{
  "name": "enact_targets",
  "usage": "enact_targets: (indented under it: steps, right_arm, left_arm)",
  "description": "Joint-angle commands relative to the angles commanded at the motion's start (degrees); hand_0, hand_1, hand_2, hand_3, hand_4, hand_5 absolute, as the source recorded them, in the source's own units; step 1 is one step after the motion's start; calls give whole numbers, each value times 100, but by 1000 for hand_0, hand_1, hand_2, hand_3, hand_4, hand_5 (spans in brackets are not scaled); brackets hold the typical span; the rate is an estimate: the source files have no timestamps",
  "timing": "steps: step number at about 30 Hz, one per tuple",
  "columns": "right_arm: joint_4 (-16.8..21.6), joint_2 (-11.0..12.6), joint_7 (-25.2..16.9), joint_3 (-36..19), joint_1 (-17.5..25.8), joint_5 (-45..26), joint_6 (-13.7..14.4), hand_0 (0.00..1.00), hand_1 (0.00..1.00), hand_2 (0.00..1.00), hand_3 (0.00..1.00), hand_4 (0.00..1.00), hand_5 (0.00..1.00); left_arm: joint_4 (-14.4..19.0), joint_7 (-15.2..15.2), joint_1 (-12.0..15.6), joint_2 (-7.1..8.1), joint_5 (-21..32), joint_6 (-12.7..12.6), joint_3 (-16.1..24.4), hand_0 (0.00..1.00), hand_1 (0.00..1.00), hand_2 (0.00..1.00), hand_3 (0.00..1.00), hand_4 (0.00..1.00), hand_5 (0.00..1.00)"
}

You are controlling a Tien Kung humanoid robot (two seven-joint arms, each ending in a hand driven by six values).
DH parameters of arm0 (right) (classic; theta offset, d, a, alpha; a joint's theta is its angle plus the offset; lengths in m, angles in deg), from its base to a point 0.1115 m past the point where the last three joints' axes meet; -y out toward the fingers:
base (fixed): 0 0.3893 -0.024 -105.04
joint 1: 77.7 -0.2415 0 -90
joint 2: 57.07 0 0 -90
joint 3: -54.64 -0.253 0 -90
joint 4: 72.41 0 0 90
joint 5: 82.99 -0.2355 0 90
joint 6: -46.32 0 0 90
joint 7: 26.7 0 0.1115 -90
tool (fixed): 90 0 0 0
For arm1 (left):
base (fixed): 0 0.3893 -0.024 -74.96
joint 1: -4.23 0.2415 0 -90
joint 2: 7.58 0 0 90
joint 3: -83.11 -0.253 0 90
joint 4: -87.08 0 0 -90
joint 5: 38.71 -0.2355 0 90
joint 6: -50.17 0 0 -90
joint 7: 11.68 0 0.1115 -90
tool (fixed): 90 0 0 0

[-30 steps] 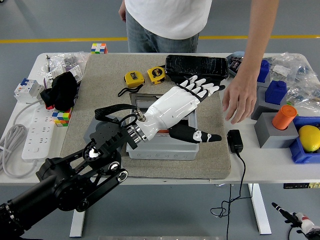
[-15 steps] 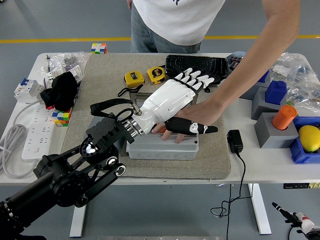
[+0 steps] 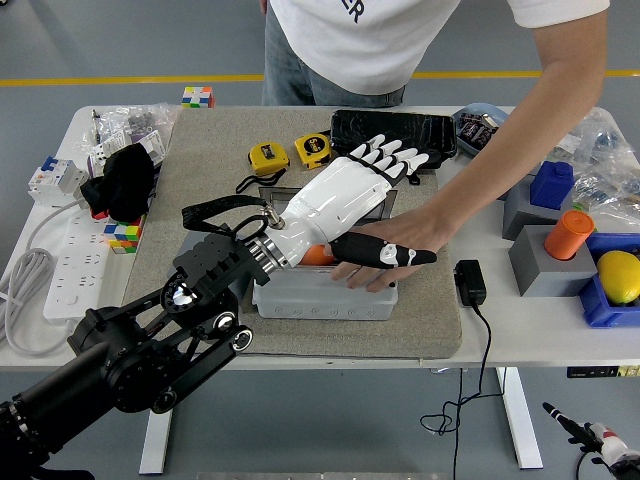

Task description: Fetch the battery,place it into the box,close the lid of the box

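Seen from above, the robot's left hand (image 3: 350,195), white with black bands on its fingers, stretches flat over a grey box (image 3: 325,290) that sits on a tan mat (image 3: 200,200) in the middle of the counter (image 3: 520,320). Its fingers (image 3: 390,155) are spread and straight, gripping nothing, and its black thumb (image 3: 385,252) points toward 3 o'clock. A person standing at the far side reaches an arm in from 1 o'clock, and the person's hand (image 3: 385,262) rests on the box just under the robot's thumb. An orange object (image 3: 318,254), which looks to be the battery, peeks out beneath the robot's palm at about 7 o'clock from the palm's middle, inside or on the open box; whether it touches the palm cannot be told. The right hand is visible in the bottom right corner of the view. The step in hand appears to be getting the battery settled in the box. To do it well, the robot's hand should wait above until the person's hand is clear, make sure the battery lies fully below the rim, and only then bring the lid over, pressing evenly so that it seats without pinching anything.
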Motion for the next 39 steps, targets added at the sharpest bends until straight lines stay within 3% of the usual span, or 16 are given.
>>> enact_targets:
  steps: [9, 22, 39]
  right_arm:
    - [5, 3, -2, 15, -16, -22, 4, 901, 880, 817, 856, 998, 998]
    - [0, 11, -2, 13, -3, -14, 6, 901, 879, 817, 856, 998, 998]
    - [4, 2, -1, 32, 14, -29, 9, 901, 880, 817, 856, 998, 998]
  left_arm:
    - [-26, -10, -16, -6, -24, 18, 11, 998, 998, 998, 998, 998, 998]
    - [-146, -110, 14, 25, -133, 94, 449, 998, 998, 998, 995, 998, 998]
    - [-143, -104, 65, 27, -116, 85, 289, 998, 998, 998, 981, 998, 998]
